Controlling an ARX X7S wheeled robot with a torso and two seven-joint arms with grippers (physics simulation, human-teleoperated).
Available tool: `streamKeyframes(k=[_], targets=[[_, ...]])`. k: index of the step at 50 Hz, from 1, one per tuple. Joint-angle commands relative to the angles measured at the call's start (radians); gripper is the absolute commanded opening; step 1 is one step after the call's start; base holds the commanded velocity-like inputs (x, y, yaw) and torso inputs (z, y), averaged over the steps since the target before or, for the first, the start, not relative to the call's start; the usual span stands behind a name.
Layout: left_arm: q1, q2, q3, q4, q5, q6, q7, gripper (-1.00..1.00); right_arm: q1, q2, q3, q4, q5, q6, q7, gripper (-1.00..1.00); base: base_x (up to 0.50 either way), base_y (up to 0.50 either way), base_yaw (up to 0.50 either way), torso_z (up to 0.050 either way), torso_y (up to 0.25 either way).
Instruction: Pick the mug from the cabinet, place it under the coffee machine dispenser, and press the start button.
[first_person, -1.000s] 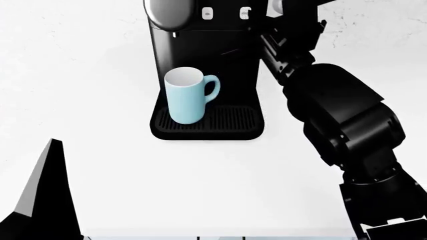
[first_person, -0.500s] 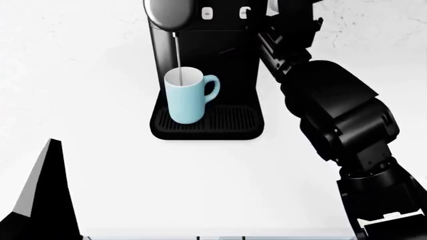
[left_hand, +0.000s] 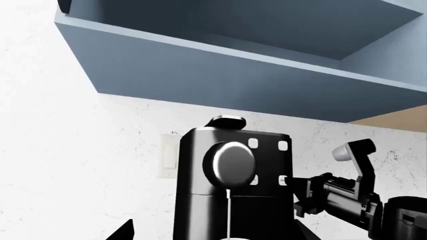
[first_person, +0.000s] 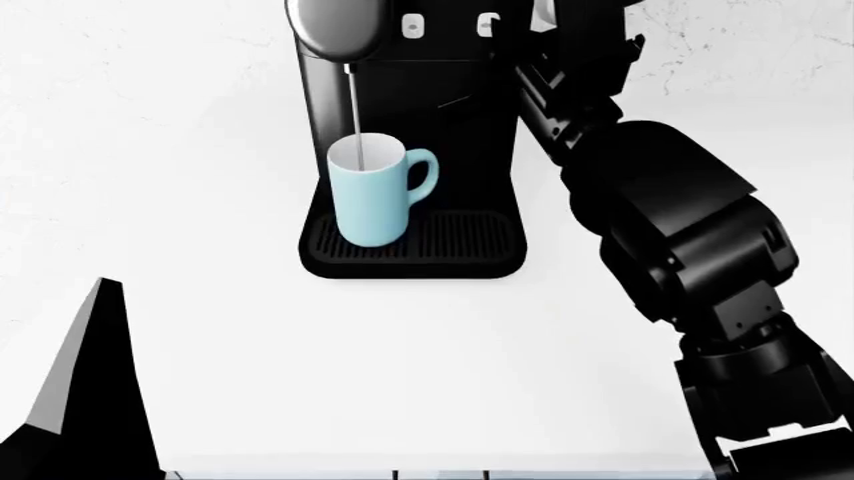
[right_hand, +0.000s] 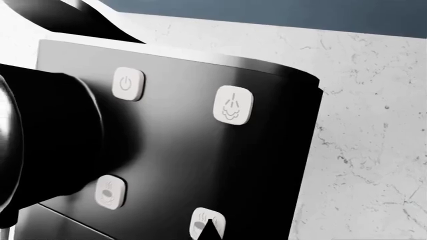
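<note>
1. My right pincer (left_hand: 307, 197) is up at the button panel of the coffee machine (first_person: 414, 100). From the left wrist view its fingers reach toward the panel's right edge, and in the right wrist view a dark fingertip (right_hand: 211, 231) sits right at the lower right button (right_hand: 207, 222). I cannot tell whether the fingers are spread or pressed together.
2. My left pincer shows its open fingertips at the bottom of the left wrist view; in the head view only a dark wedge of that arm (first_person: 80, 390) shows, well away from the machine.
3. The mug (first_person: 371, 190) stands upright on the machine's ribbed tray (first_person: 467, 240), on the tray's left part, handle toward the tray's middle. It is directly under the dispenser dome (first_person: 334, 25), and below and to the left of my right pincer, well apart from it; nothing grips it.
4. A thin stream (first_person: 356, 110) runs from the dispenser into the mug's mouth.
5. I judge the task essentially done: mug fetched, placed under the dispenser, and the pour suggests the start press has taken effect. What remains, I think, is only to draw my right arm (first_person: 667, 230) clear of the panel.
</note>
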Motion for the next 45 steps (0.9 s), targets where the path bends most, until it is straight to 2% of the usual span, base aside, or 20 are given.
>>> streamKeyframes(k=[1, 8, 20, 21, 27, 30, 36, 40, 45], targets=[[0.008, -0.001, -0.005, 0.002, 0.002, 0.003, -0.001, 1.00, -0.015, 0.009, -0.001, -0.011, 0.000, 0.019, 0.016, -1.00, 0.00, 0.00, 0.00, 0.000, -0.010], [0.015, -0.004, -0.013, 0.007, 0.002, 0.003, -0.004, 1.00, -0.043, 0.055, 0.018, -0.120, 0.036, 0.064, 0.038, -1.00, 0.00, 0.00, 0.00, 0.000, 0.000], [0.014, -0.015, -0.033, 0.017, -0.007, -0.004, -0.027, 1.00, -0.205, 0.255, 0.156, -0.607, 0.233, 0.230, 0.183, -1.00, 0.00, 0.00, 0.00, 0.000, 0.000], [0.013, -0.017, -0.039, 0.017, -0.011, -0.004, -0.032, 1.00, -0.219, 0.276, 0.182, -0.655, 0.261, 0.246, 0.207, 1.00, 0.00, 0.00, 0.00, 0.000, 0.000], [0.023, -0.026, -0.088, 0.019, -0.034, -0.002, -0.059, 1.00, -0.290, 0.428, 0.365, -0.891, 0.456, 0.317, 0.322, 1.00, 0.00, 0.00, 0.00, 0.000, 0.000], [0.057, -0.029, -0.140, 0.028, -0.038, 0.002, -0.060, 1.00, -0.324, 0.523, 0.505, -0.971, 0.582, 0.323, 0.388, 1.00, 0.00, 0.00, 0.00, 0.000, 0.000], [0.210, -0.007, -0.386, 0.060, -0.090, 0.026, -0.037, 1.00, -0.355, 0.740, 0.804, -1.034, 0.888, 0.292, 0.440, 1.00, 0.00, 0.00, 0.00, 0.000, 0.000], [0.212, 0.060, -0.481, 0.060, -0.144, 0.009, 0.047, 1.00, -0.419, 0.802, 0.981, -1.027, 1.010, 0.278, 0.401, 1.00, 0.00, 0.00, 0.00, 0.000, 0.000], [0.212, 0.135, -0.561, 0.060, -0.186, 0.013, 0.157, 1.00, -0.475, 0.816, 1.187, -1.010, 1.120, 0.286, 0.350, 1.00, 0.00, 0.00, 0.00, 0.000, 0.000]])
